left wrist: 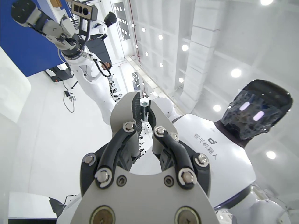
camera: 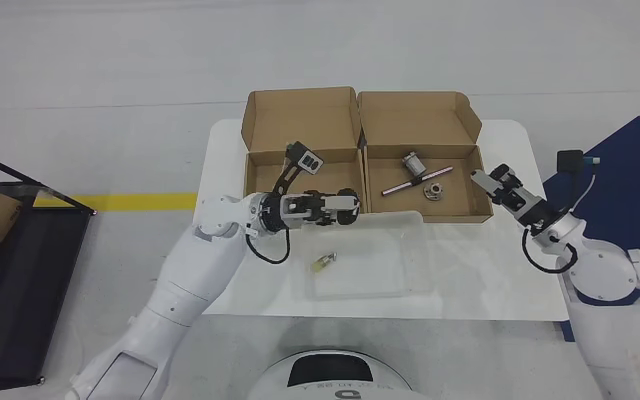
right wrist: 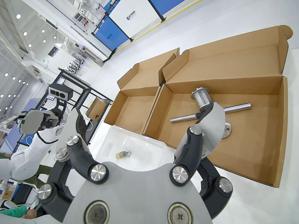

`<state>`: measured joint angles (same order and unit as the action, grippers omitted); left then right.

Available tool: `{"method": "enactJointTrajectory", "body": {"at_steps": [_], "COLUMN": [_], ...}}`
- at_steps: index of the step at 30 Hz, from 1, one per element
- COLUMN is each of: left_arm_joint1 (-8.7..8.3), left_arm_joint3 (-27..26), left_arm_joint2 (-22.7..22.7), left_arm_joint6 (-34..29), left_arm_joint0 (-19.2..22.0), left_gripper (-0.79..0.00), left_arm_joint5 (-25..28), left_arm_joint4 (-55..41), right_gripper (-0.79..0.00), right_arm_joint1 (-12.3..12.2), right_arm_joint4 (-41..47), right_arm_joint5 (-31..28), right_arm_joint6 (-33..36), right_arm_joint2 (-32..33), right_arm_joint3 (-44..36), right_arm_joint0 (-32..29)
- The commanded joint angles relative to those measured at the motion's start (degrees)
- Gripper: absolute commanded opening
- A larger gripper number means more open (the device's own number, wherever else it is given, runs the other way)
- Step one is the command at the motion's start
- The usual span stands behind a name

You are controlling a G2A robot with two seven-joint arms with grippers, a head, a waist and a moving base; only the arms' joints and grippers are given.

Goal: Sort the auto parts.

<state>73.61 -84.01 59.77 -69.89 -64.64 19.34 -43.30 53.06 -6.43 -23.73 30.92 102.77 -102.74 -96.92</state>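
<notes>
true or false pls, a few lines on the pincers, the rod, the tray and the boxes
1. The left pincer grips a threaded part. True.
2. The right pincer is shut on the rod. False: it is open, and the rod lies in a box.
3. A small part lies in the tray. True.
4. The lid of the rod's box is shut. False: it is folded back, so the box is open.
</notes>
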Motion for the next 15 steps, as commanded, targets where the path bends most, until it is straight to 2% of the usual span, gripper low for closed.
{"method": "enactJointTrajectory", "body": {"at_steps": [1, 5, 8, 13, 15], "left_arm_joint1": [-0.09, -0.35, -0.66, -1.08, -0.97], "left_arm_joint3": [-0.72, -1.22, 1.31, 8.60, 9.93], "left_arm_joint2": [0.03, 0.29, 0.58, -0.51, -1.47], "left_arm_joint6": [0.77, 2.62, 5.93, 19.85, 23.13], "left_arm_joint0": [0.02, -0.05, 1.05, 4.59, 5.08], "left_gripper": [-0.785, -0.785, -0.785, -0.785, -0.785], "left_arm_joint5": [-0.05, -1.10, -3.83, -6.90, -10.32], "left_arm_joint4": [1.95, 5.58, 11.75, 35.31, 39.48], "right_gripper": [0.000, 0.000, 0.000, 0.000, 0.000], "right_arm_joint1": [0.00, 0.00, 0.00, 0.00, 0.00], "right_arm_joint4": [0.00, 0.00, 0.00, 0.00, 0.00], "right_arm_joint5": [0.00, 0.00, 0.00, 0.00, 0.00], "right_arm_joint6": [0.00, 0.00, 0.00, 0.00, 0.00], "right_arm_joint2": [0.00, 0.00, 0.00, 0.00, 0.00], "right_arm_joint3": [0.00, 0.00, 0.00, 0.00, 0.00], "right_arm_joint0": [0.00, 0.00, 0.00, 0.00, 0.00]}}
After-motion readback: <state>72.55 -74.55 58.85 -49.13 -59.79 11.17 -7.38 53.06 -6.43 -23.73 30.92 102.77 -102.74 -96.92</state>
